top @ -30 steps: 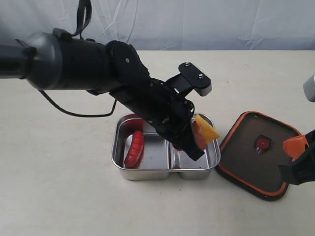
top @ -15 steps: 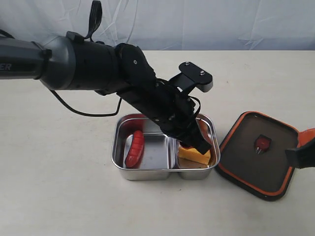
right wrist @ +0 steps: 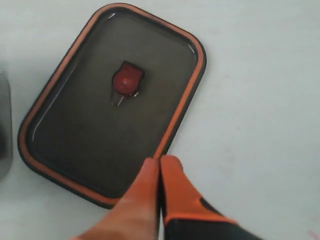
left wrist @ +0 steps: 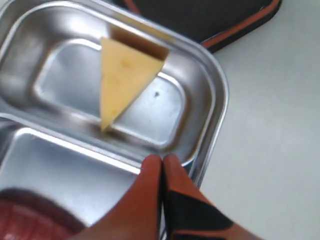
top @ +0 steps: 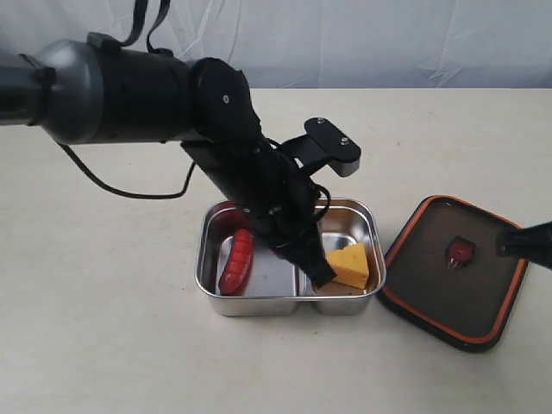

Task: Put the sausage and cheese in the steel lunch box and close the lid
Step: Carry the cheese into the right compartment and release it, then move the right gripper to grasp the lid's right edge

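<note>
— Steel first: do we have both foods in the lunch box [top: 285, 306]?
— We do; the sausage [top: 235, 261] lies in the wider compartment and the cheese [top: 349, 265] in the narrower one, neither held
— So which step are we on?
— We judge the filling done and the closing not yet begun; the lid [top: 453, 269] lies on the table [top: 103, 345], just beside the box
— And our arms?
— Our left gripper [left wrist: 161, 159] slants down over the divider, fingers pressed together on nothing; our right gripper [right wrist: 159, 161] hovers over the lid's orange rim, fingers together too
— Next move?
— We think the left arm must lift clear and the right must open to take the lid by its edge
</note>
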Robot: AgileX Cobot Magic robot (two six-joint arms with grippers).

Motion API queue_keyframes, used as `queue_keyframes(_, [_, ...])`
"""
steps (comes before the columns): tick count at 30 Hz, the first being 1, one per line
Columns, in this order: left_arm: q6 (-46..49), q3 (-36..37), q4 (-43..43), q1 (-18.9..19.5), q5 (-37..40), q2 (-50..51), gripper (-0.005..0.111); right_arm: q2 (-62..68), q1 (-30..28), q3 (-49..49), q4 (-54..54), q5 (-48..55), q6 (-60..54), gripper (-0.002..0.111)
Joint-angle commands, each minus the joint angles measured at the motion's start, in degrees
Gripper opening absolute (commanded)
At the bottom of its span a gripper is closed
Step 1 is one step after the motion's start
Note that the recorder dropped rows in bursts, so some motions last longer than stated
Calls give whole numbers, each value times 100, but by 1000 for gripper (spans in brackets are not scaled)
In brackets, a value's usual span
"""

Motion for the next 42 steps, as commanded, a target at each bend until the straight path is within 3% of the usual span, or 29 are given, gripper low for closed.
queue_keyframes(1, [-959,-27,1171,-26,391,-535,0,664,-272,-601,12,-80,334,1])
queue_keyframes(5, [-1027,184,1263,-26,376,-1121,0,1265,-1108,-1246,598,-80,-351,1])
queue_keyframes(11, [-1048,718,1215,-26,298,-2101,0,2228,-2540,-1726,2481,5,-2510,1])
queue_keyframes(15, [-1048,1111,1169,-26,182,-2530,0,2864,-3040,-1726,2715,59,-2888,1])
queue_keyframes(22, [-1048,1729,1169,-26,-192,-2849,0,3848,-3157,-1726,2736,-146,-3077,2])
queue_keyframes(24, [-1048,1855,1181,-26,-301,-2849,0,4030,-3147,-1726,2809,-192,-3170,12])
queue_keyframes(28, [-1048,2058,1181,-26,-479,-2849,0,4386,-3147,-1726,2838,-291,-3263,44])
queue_keyframes(29, [-1048,2095,1181,-26,-534,-2849,0,4458,-3147,-1726,2838,-291,-3263,46])
queue_keyframes(42, [-1048,2183,1145,-26,-815,-2849,0,5060,-3147,-1726,3026,-683,-3201,45])
